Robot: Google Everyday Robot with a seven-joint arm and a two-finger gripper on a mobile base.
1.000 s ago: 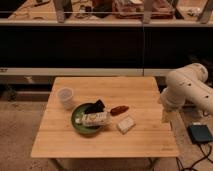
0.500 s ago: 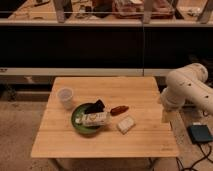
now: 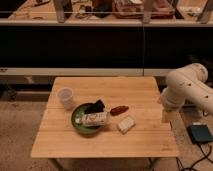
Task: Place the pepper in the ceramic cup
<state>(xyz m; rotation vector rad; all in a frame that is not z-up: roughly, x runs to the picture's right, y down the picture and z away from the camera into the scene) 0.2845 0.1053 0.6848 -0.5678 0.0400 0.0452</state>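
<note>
The pepper [image 3: 119,110] is small, dark red-brown and glossy. It lies on the wooden table [image 3: 107,142] near its middle, just right of a dark green bowl. The ceramic cup [image 3: 65,97] is small and white. It stands upright on the table's left side, up and left of the bowl and well apart from the pepper. My gripper [image 3: 165,116] hangs from the white arm [image 3: 187,90] at the table's right edge, about a hand's width right of the pepper and not touching anything.
The green bowl [image 3: 78,122] holds a black item [image 3: 96,106] and a white packet [image 3: 95,119]. A pale rectangular block [image 3: 126,124] lies just below the pepper. A dark flat box [image 3: 201,133] sits on the floor at the right. A dark counter runs behind the table.
</note>
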